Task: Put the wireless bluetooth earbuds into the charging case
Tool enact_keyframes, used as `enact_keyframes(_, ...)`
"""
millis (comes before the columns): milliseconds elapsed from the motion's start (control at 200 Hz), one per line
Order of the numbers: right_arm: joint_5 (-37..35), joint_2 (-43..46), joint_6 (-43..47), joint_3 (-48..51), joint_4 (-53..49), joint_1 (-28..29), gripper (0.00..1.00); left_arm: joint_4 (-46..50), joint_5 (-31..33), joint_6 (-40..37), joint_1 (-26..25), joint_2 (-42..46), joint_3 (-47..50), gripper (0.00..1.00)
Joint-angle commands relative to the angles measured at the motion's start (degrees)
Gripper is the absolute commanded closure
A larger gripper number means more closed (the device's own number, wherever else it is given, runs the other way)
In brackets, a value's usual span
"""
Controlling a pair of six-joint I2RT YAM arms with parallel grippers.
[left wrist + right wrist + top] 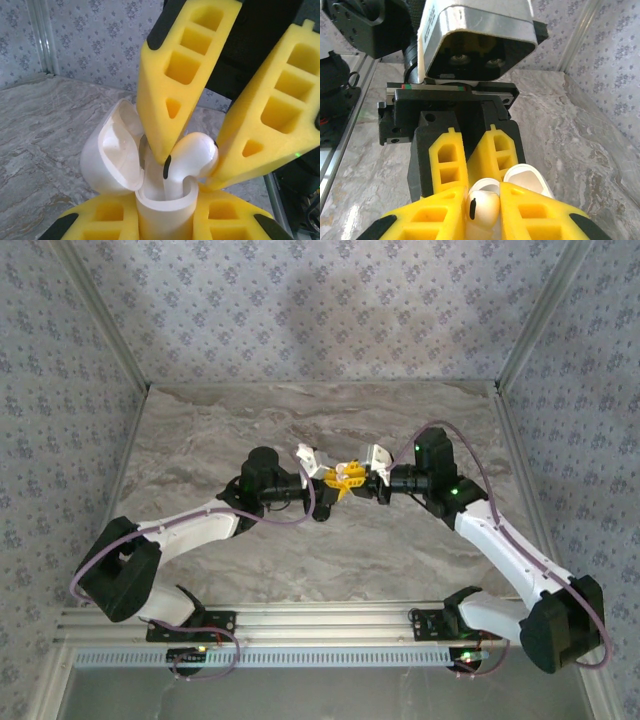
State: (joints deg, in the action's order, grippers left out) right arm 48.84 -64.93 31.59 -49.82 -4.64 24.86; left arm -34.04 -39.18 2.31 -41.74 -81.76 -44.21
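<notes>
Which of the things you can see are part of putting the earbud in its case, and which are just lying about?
Part of the job:
- charging case, lid open, gripped by the left arm's fingers
- earbud, white, gripped by the right arm's fingers, stem at the case's mouth

Just there:
- marble table
- wallpapered walls
- aluminium rail

Bright, even, diffuse light; soft shadows on table (300,560); glare on charging case (107,165); wrist-view foregrounds slightly soft.

White arms (195,525), black joints (262,468), yellow tool fingers (185,65).
</notes>
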Motion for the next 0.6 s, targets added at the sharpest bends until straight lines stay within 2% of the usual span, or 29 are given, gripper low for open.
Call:
enact_keyframes(0,0.38,-1.84,4.74,-1.17,-9.44,-0.87,0.77,-6.57,-6.37,-2.07,-0.1,2.48,-1.78,0.88)
enact_keyframes(195,-0.15,-2.4,5.98,-2.29,-11.06,-0.87,0.77,-5.19,-7.14,-2.74,-0.19,2.66,-2.11,0.87)
enact_keyframes(595,-1.01,1.37,2.71,-2.82,-7.8,-0.96,0.65,-2.45,-5.48,-3.62,-0.19,2.57,-2.45,0.88)
